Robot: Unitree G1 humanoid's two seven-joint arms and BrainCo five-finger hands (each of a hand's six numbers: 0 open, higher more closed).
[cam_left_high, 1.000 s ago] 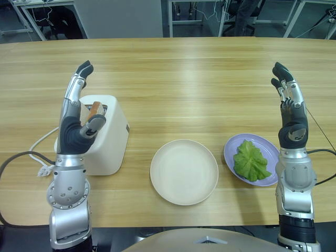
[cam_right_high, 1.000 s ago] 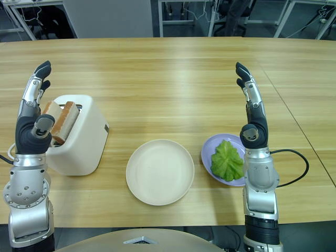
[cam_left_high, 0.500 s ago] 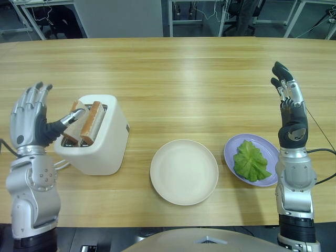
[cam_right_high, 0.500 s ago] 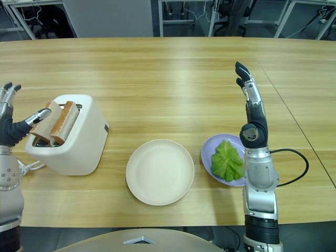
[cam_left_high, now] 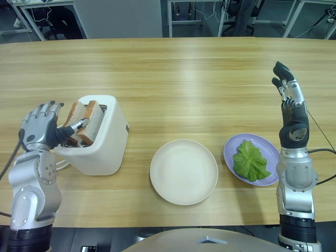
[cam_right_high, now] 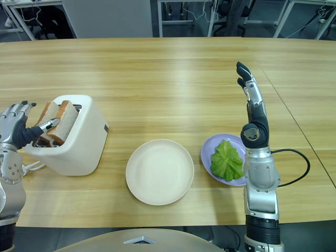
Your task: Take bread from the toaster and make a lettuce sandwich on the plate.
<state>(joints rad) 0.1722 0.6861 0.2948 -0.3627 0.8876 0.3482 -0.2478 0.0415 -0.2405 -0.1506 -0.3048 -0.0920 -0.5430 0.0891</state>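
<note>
Bread stands in the toaster as two slices, a left slice and a right slice. Both sit on edge in the slots, their flat faces side by side, their long sides running from the near edge of the table toward the far edge, and their tops leaning toward the robot's left. The one white toaster sits on the left part of the table. There are two plates: a cream plate near the middle front with nothing on it, and just to its right a purple plate carrying one lettuce leaf. The left hand is low beside the toaster's left side, fingers loosely spread and pointing forward, its thumb stretched across to touch the near edge of the bread; it grips nothing. The right hand is raised upright behind the right side of the purple plate, fingers straight and close together, pointing up, holding nothing.
</note>
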